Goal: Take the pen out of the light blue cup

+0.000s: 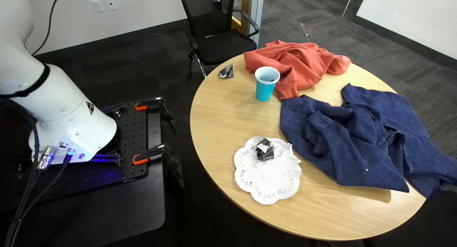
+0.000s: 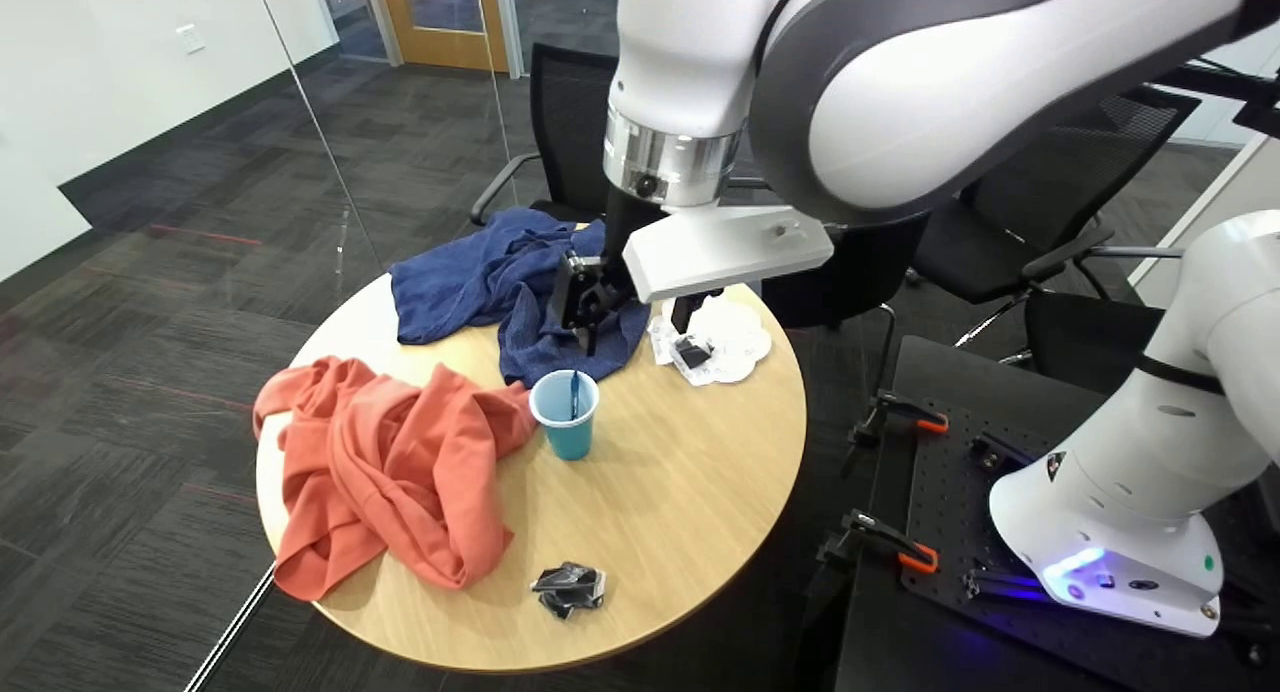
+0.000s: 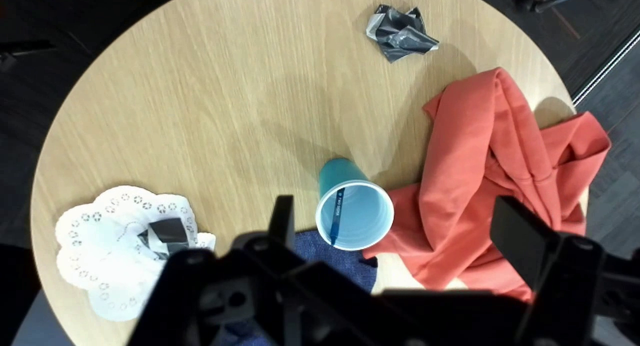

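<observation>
The light blue cup stands upright on the round table, in both exterior views [image 1: 265,92] [image 2: 570,438] and in the wrist view [image 3: 336,174]. The dark blue pen [image 3: 337,216] leans inside the cup against its wall, with light lettering on it. It also shows in an exterior view [image 2: 575,396], and a little of it shows in an exterior view [image 1: 273,80]. My gripper [image 3: 394,221] is open and empty, fingers wide apart. In an exterior view the gripper [image 2: 636,337] hangs above the table, apart from the cup. In the wrist view the cup lies to the right of the left finger.
An orange cloth [image 1: 298,65] lies beside the cup. A navy cloth [image 1: 350,140] covers much of the table [image 1: 228,118]. A white doily [image 1: 267,182] bears a small dark clump [image 1: 265,152]. A dark-and-silver crumpled wrapper [image 3: 400,33] lies near the table's edge.
</observation>
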You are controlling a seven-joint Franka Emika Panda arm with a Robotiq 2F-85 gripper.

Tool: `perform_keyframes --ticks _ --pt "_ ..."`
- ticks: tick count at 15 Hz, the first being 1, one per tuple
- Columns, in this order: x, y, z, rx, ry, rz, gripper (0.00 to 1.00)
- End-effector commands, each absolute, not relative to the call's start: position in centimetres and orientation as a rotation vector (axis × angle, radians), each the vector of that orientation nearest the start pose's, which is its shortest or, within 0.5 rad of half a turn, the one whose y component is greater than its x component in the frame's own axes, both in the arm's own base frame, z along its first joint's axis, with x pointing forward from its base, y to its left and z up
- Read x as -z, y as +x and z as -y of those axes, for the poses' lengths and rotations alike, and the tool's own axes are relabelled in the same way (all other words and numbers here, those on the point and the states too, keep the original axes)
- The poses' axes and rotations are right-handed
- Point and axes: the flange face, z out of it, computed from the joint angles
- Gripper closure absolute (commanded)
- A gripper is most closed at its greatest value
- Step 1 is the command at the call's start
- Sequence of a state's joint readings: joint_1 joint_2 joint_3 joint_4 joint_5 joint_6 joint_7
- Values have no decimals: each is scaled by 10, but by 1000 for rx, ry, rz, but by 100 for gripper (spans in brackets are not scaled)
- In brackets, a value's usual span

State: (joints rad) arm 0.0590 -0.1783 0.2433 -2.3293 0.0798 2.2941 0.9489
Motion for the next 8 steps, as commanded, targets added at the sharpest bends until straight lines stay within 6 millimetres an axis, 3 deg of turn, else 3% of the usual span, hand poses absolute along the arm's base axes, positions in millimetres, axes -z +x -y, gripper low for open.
perform_keyframes --ticks 1,5,8 --pt "-402 495 -160 178 -2829 -1201 0" --pt "-380 514 -158 209 -2841 -1342 0" --pt "-372 526 -158 176 -2834 -1345 0"
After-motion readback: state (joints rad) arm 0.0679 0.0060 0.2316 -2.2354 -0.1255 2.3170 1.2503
